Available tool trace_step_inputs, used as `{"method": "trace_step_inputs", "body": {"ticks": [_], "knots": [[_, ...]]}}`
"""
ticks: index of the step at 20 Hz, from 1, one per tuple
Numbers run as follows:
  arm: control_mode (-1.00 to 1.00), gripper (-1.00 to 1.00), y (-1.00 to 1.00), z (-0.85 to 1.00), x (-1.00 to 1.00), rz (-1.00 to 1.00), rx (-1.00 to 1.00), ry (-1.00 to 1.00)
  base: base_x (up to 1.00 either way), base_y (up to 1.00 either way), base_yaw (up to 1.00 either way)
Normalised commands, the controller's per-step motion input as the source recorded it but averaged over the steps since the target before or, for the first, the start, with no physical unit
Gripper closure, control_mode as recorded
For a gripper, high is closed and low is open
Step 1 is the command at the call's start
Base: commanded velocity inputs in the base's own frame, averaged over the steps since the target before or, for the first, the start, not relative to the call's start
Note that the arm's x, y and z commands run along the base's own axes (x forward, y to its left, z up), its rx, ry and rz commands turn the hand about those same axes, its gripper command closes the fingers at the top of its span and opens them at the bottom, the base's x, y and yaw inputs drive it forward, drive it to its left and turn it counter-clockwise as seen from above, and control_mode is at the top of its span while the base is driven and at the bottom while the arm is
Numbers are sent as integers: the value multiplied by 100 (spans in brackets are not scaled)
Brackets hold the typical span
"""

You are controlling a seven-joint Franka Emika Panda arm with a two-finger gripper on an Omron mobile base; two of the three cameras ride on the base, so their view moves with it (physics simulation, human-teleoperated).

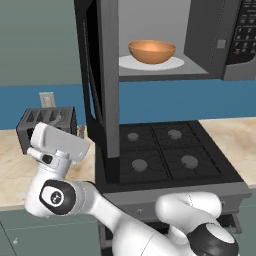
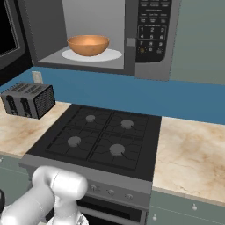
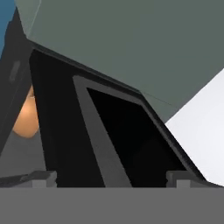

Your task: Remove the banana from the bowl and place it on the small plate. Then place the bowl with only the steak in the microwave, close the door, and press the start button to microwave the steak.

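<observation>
Left base view: the microwave (image 1: pixel 210 40) hangs above the stove (image 1: pixel 165 155), its door (image 1: pixel 102 85) swung wide open at 9 o'clock. Inside, the bowl (image 1: pixel 152 51) sits on the white turntable (image 1: pixel 172 64). Hand view: the fingers (image 3: pixel 111 178) are spread apart, holding nothing, facing the door's dark window.

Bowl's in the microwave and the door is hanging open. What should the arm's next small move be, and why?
Probably push the door toward shut. The bowl already sits on the turntable inside the microwave, the door stands swung wide open, and the hand view shows the open gripper empty, facing the door's dark window. Pressing start only makes sense once it is closed.
</observation>
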Motion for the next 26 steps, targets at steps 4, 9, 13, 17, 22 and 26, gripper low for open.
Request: {"method": "trace_step_inputs", "body": {"ticks": [4, 9, 13, 17, 22, 26], "knots": [[-100, -100, -7, 27, -7, -9, 15, 0, 0, 0, 0], [-100, -100, -41, 16, -12, -3, 27, 0, 0, 0, 0], [-100, -100, -59, 30, -4, 0, 30, 0, 0, 0, 0], [-100, -100, -66, 20, -1, 0, 29, 0, 0, 0, 0], [-100, -100, -79, 10, 0, 0, 31, 0, 0, 0, 0], [-100, -100, -94, 0, 0, 0, 31, 0, 0, 0, 0]]}}
